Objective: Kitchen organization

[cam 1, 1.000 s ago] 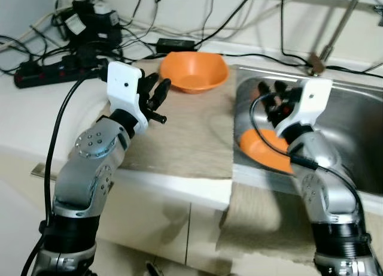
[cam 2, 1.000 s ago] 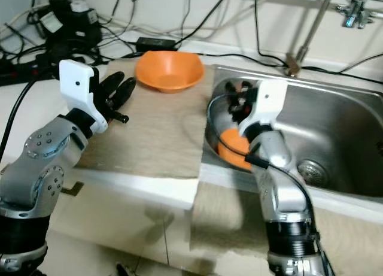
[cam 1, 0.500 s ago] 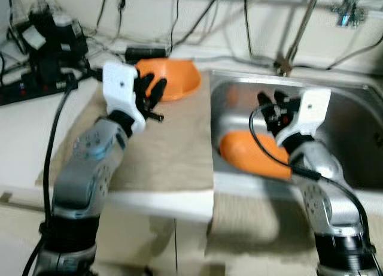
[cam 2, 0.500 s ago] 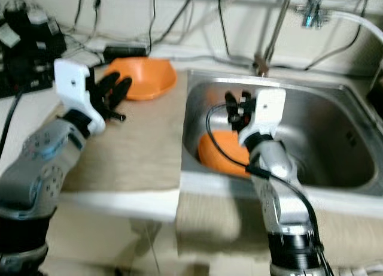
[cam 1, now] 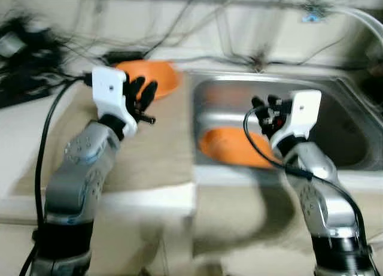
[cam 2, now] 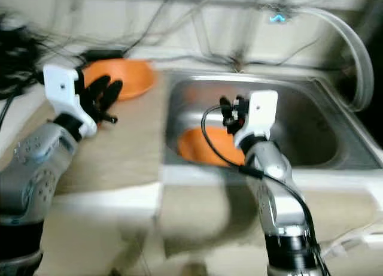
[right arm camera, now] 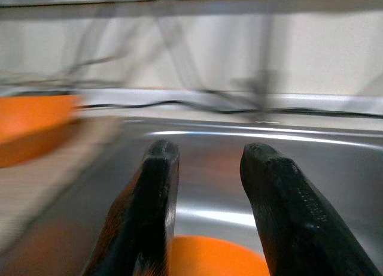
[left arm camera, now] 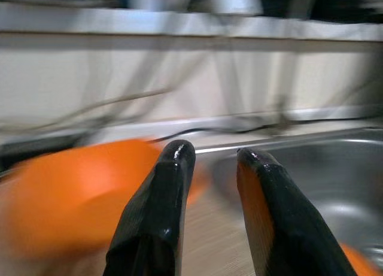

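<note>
An orange bowl (cam 1: pixel 230 147) lies in the sink (cam 1: pixel 335 117), just below and nearer than the right gripper (right arm camera: pixel 206 168), whose jaws stand apart. The left gripper (left arm camera: pixel 209 168), jaws apart and empty, hovers near the second orange bowl (cam 1: pixel 157 78) on the desk (cam 1: pixel 24 144).

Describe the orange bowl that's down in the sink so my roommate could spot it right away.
Find the steel sink set into the counter. At its left end lies an orange bowl, just below the right gripper. The other orange bowl sits on the mat beside the sink.
</note>
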You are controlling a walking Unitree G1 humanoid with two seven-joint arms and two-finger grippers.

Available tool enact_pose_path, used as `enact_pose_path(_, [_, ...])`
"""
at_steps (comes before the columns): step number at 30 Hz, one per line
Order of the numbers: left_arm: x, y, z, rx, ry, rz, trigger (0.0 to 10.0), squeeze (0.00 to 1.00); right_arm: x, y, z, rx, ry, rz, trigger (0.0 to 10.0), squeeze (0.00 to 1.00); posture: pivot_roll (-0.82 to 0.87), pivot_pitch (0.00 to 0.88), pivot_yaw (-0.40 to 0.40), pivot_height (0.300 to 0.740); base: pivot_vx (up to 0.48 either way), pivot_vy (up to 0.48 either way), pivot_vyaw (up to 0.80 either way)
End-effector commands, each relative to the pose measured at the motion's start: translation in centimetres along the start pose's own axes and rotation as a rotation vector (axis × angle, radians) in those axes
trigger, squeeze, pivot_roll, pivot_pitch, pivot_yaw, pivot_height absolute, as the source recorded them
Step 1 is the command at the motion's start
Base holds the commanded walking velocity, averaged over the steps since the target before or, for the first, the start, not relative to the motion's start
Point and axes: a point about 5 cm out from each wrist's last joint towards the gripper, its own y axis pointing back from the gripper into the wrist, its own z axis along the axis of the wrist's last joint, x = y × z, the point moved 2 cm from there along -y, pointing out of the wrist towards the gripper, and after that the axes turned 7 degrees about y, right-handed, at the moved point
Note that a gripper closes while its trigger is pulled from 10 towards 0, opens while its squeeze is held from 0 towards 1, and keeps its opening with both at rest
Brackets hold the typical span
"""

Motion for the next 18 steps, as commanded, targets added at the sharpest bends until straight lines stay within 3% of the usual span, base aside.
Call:
enact_pose_path(1, [-1.0,-0.3,0.3,-0.011,0.011,-0.046,10.0,0.00,-0.5,0.1,0.6,-0.009,0.004,-0.023,10.0,0.00,-0.07,0.000,-0.022,0.740,0.416,0.000,-0.80])
enact_pose_path(3, [-0.9,-0.3,0.3,-0.011,0.010,-0.045,10.0,0.00,-0.5,0.1,0.6,-0.008,0.004,-0.019,10.0,0.00,-0.07,0.000,-0.022,0.740,0.418,0.000,-0.80])
enact_pose_path(9, [0.0,-0.2,0.0,0.012,-0.034,0.030,10.0,0.00,0.3,0.1,0.2,0.017,0.059,0.075,10.0,0.00,-0.07,0.000,-0.027,0.740,0.000,0.000,0.00])
enact_pose_path(11, [1.1,0.2,-0.1,0.015,-0.030,0.083,10.0,0.00,0.6,0.2,0.1,0.026,0.066,0.129,10.0,0.00,-0.07,0.000,-0.031,0.740,0.000,0.000,0.00])
enact_pose_path(18, [1.8,0.7,0.2,0.007,-0.014,0.099,10.0,0.00,0.6,0.2,0.1,0.033,0.072,0.152,10.0,0.00,-0.07,0.000,-0.042,0.740,0.000,0.000,0.00])
